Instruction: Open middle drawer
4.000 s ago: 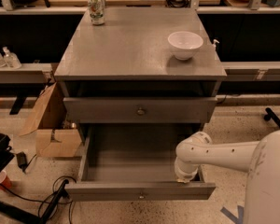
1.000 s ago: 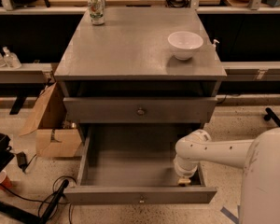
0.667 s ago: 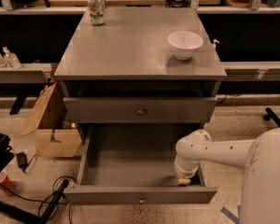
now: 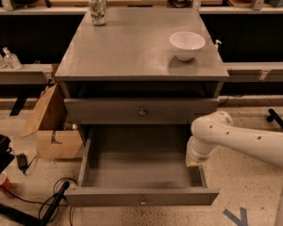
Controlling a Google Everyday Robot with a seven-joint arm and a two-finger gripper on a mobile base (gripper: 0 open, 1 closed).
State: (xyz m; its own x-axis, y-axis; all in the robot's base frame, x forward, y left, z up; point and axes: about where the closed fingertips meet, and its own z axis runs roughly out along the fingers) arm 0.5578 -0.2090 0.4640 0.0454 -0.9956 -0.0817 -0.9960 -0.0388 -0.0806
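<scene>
Middle drawer [image 4: 141, 171] out wide under top drawer [image 4: 108, 111], hand [image 4: 194, 160] rising above its right inner wall, grip unreadable; risk: a crooked exit snags that wall and shoves the drawer back.

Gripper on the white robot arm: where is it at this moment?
In the camera view it is lower right: the gripper is rising above the pulled-out grey wooden middle drawer, by its right wall.
</scene>
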